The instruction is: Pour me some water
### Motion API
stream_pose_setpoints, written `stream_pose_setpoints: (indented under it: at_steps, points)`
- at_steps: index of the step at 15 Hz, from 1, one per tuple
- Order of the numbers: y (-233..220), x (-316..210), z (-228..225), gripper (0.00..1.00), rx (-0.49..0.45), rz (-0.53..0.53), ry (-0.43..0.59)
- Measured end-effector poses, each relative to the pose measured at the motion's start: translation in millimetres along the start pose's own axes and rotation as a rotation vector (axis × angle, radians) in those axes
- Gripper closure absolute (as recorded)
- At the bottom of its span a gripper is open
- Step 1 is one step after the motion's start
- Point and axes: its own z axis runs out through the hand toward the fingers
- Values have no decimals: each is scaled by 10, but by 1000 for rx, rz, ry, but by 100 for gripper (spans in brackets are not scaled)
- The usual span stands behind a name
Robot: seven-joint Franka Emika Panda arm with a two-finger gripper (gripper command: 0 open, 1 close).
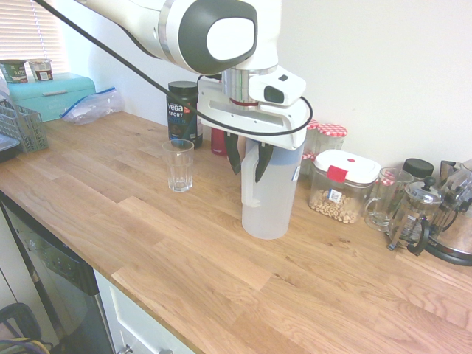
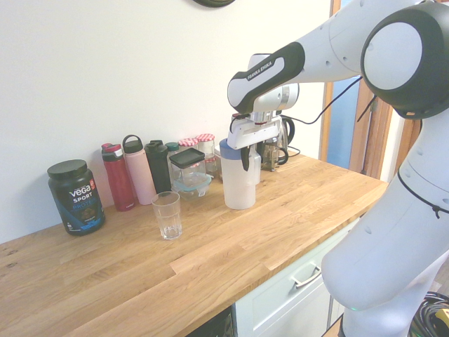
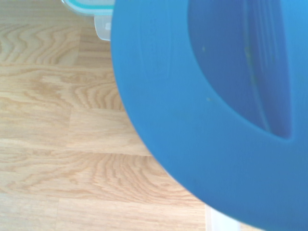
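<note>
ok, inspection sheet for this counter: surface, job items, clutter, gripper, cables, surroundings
Surface: wooden worktop, dry, no spills seen.
Job's things: frosted jug with blue lid, upright; empty drinking glass apart from it, upright.
Clutter: Vega Sport tub, cereal container, glass mug, French press, bottles, jam jars, teal bread bin.
Gripper: gripper pointing down at the jug's handle, fingers either side; grip not confirmed.
Cables: black cable along the arm.
Surroundings: white wall, cabinet drawers below.
</note>
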Motion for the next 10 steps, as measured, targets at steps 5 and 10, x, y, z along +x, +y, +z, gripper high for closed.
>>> stream_pose_setpoints:
  at_steps: [5, 10]
  points:
    - [-29, -56, 65, 100, 0, -11, -2]
    - [-21, -56, 40, 100, 2, -9, 2]
